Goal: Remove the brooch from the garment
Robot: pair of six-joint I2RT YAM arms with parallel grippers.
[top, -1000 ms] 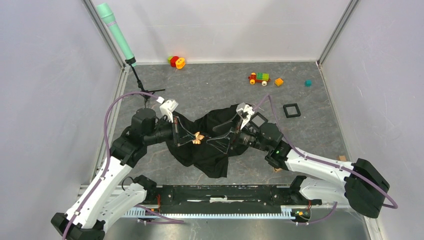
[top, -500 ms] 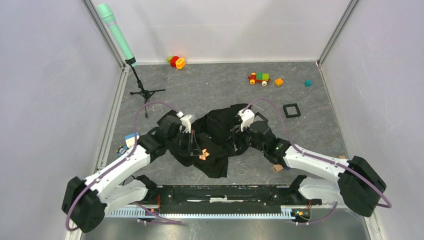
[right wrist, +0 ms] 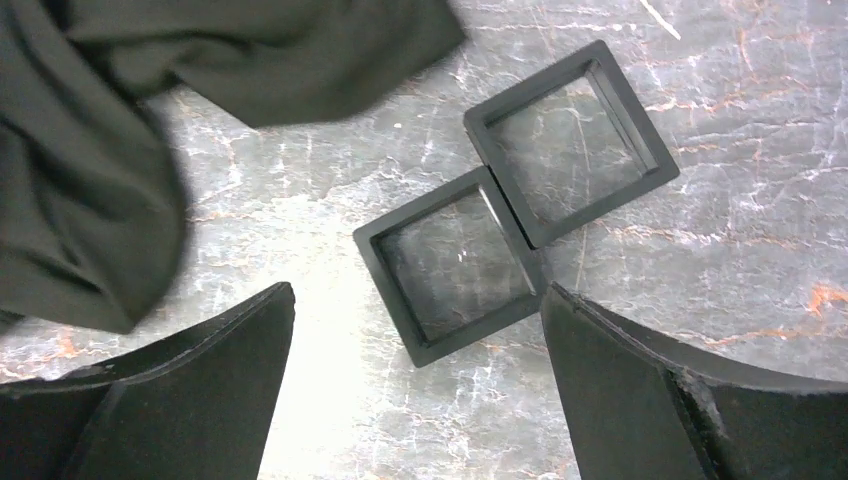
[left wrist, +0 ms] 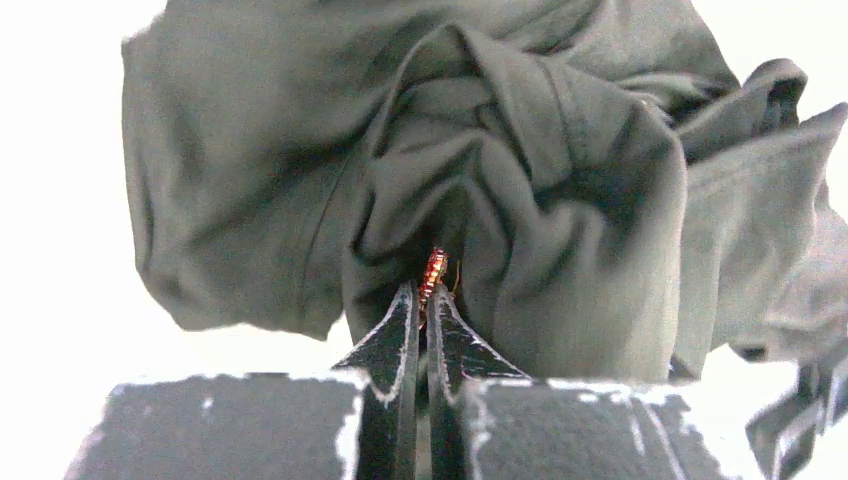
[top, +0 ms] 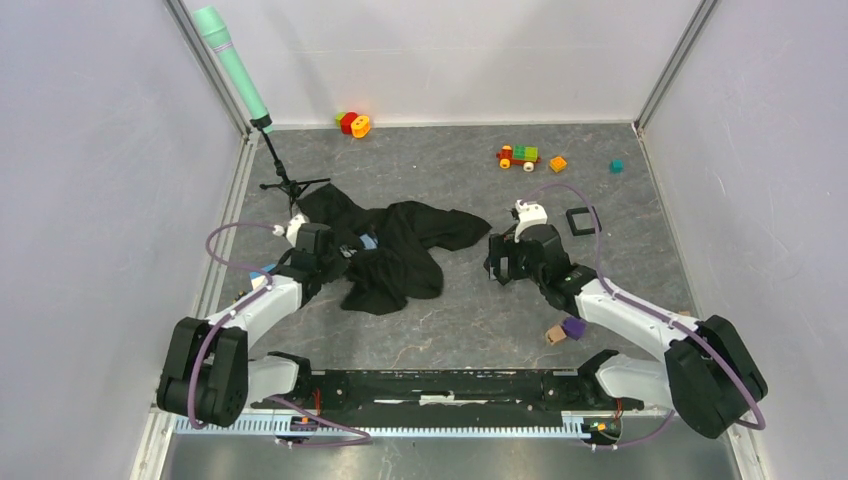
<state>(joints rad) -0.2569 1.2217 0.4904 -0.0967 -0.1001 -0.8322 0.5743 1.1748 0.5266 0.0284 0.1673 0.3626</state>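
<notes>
The left wrist camera tells the most here. The left gripper (left wrist: 422,300) has its two fingers pinched down to a sliver of a gap. The brooch (left wrist: 435,270) sits right at the tips, a small orange-red speck tucked into a deep fold of the garment (left wrist: 560,180). Whether the pin is free of the cloth or caught in it can't be told from that angle.

From the top camera the brooch doesn't show at all. What that view does give is the layout: the garment lies bunched up on the table (top: 450,320), left of centre, with the left wrist buried in its left edge and a bit of light-blue print peeking out.

The right gripper (right wrist: 417,292) is spread wide with nothing in it, sitting just right of the garment and not touching it. Its own camera shows two black square frames (right wrist: 450,265) lying flat and touching each other below the fingers, with a garment lobe at the upper left. The top camera only shows one frame clearly, near the right gripper on its far right. Well beyond that, by the far wall, sit a toy train (top: 518,155) and an orange cube (top: 558,163).
</notes>
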